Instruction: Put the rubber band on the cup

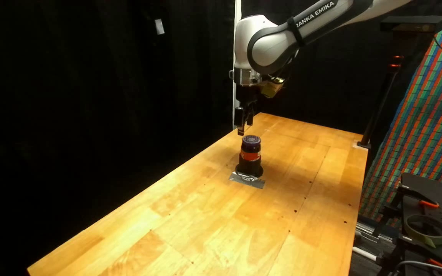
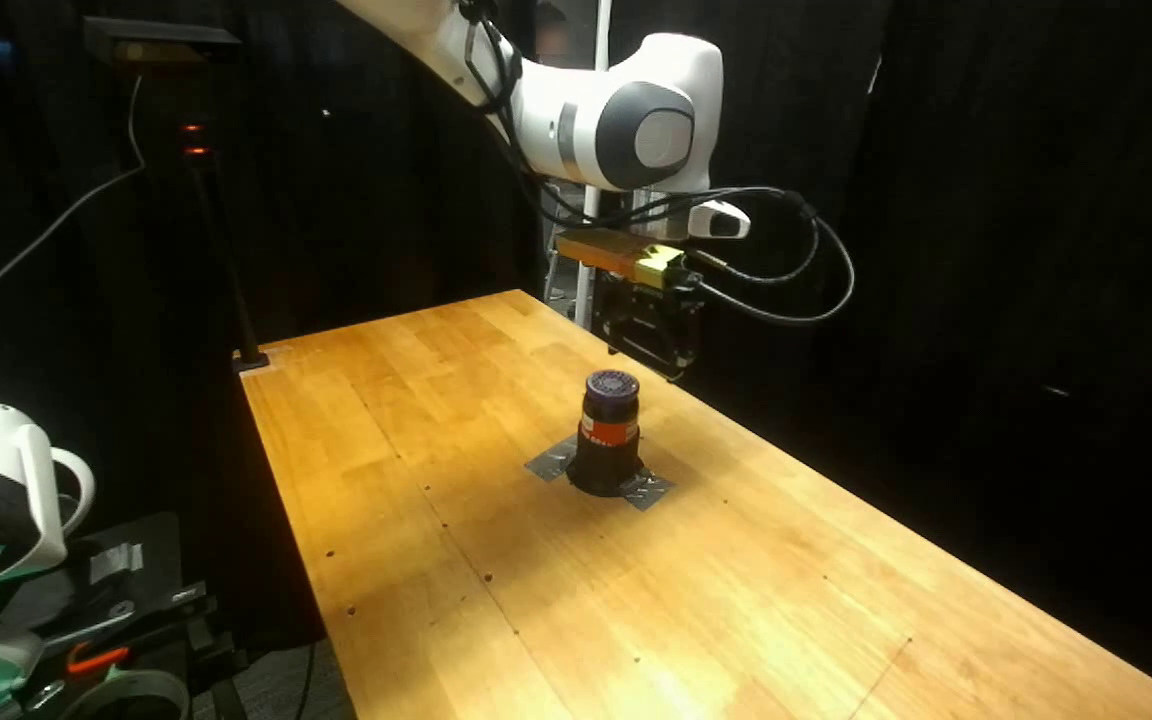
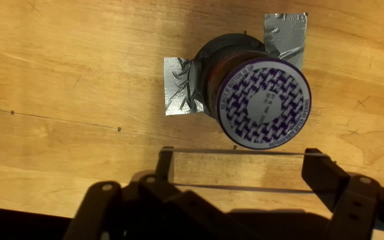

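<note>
In the wrist view the gripper (image 3: 240, 169) stands wide, its fingers (image 3: 322, 171) stretching the rubber band (image 3: 242, 152) into a long loop and holding nothing else; the cup (image 3: 264, 104), a capped jar, lies beyond the loop, right of its middle. I'd hold that spread, rise slightly in case height is short, centre over the cup, then lower evenly; closing early could slip the band. In an exterior view the gripper hangs beyond the cup, toward the left edge of the table (image 1: 251, 218). In an exterior view, strips of tape (image 2: 550, 460) lie against the cup's bottom, left and near right; the way in from far right looks easy.
</note>
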`<control>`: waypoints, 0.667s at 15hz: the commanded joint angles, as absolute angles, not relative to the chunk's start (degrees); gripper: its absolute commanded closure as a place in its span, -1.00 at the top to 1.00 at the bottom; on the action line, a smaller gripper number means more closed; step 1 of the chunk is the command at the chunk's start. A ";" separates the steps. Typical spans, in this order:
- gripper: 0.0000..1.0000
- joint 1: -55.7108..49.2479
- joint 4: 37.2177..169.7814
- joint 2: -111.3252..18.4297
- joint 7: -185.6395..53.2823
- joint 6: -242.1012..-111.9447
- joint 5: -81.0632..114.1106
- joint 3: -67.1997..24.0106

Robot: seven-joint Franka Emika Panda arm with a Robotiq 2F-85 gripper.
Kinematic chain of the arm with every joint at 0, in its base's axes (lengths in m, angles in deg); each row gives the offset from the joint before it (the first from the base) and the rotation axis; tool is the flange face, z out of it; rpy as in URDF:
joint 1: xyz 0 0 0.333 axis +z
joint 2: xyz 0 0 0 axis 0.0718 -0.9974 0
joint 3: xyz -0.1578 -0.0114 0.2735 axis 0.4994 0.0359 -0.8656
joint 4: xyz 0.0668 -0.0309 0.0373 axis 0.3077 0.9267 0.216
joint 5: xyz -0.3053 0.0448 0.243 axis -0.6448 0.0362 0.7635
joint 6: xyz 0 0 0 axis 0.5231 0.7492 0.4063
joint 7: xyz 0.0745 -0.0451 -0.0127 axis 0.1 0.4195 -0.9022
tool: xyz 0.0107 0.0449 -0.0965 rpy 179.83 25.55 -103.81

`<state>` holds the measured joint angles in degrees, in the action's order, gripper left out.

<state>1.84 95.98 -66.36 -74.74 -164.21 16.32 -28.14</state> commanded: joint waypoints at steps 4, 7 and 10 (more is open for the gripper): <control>1.00 1.52 87.12 -73.29 -75.63 -159.31 16.92 -29.08; 1.00 1.47 85.95 -74.77 -75.75 -158.00 17.06 -29.31; 1.00 1.40 84.87 -75.76 -75.82 -155.20 17.22 -29.41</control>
